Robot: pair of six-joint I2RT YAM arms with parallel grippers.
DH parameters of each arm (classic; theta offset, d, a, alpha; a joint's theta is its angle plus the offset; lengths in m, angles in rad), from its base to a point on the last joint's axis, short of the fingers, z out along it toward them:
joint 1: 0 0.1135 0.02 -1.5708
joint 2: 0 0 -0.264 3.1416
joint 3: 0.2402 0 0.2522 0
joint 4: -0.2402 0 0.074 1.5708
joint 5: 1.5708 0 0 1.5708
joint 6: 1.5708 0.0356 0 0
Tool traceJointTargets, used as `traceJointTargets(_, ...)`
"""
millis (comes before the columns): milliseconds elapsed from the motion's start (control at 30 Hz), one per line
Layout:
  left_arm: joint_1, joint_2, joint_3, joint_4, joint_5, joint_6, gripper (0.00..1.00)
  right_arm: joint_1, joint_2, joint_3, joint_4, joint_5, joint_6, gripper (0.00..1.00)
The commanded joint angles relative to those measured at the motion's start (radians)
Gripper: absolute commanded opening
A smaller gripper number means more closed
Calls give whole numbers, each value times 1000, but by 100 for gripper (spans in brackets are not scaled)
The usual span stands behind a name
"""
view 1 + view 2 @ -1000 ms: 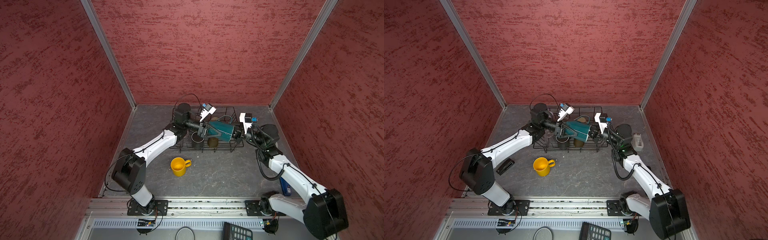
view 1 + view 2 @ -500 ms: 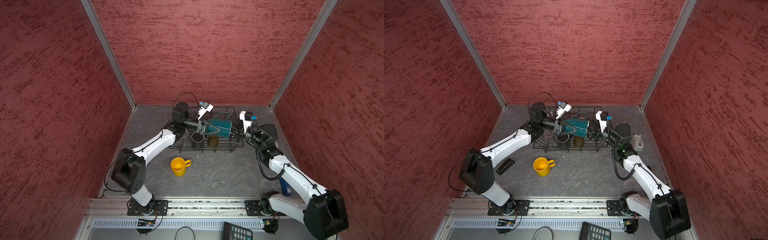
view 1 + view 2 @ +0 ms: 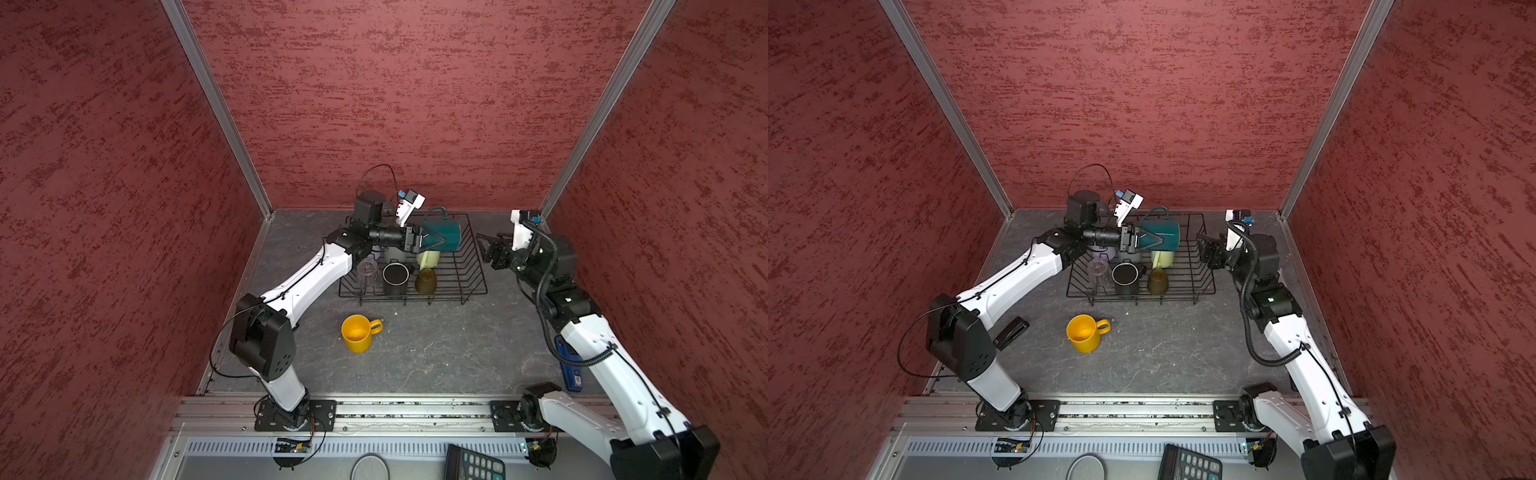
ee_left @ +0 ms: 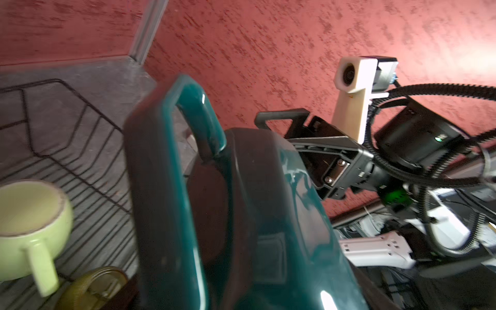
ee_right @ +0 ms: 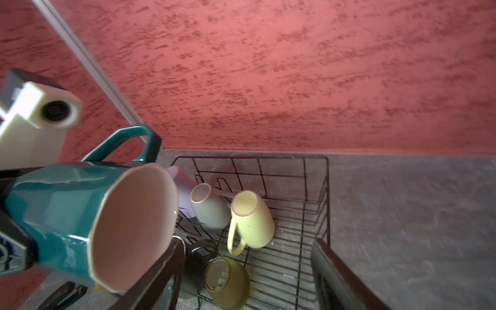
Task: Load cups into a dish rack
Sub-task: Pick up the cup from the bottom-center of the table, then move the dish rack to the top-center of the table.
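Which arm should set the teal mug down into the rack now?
Left. The left gripper holds the dark teal mug on its side above the dish rack; the right gripper hangs open and empty beside the rack.

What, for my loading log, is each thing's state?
dark teal mug: on its side, held over the rack.
left tool: shut on the dark teal mug.
right tool: open, empty.
yellow mug: upright on the table, outside the rack.
black mug: upright in the rack.
pale green mug: tilted in the rack.
grey mug: tilted in the rack.
olive-brown glass: in the rack.
clear glass: in the rack.
lilac tumbler: in the rack, mostly hidden.
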Motion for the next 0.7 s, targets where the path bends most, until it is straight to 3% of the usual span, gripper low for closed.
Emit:
traceJointTargets(0, -15, 13, 81, -126, -164, 95, 0, -14, 62, 54, -286, 128, 8, 66)
traceJointTargets(400, -96, 42, 206, -286, -429, 196, 0, -78, 278, -18, -207, 35, -20, 44)
traceJointTargets(667, -115, 45, 217, -285, -455, 209, 0, -94, 349, -47, -139, -14, -14, 36)
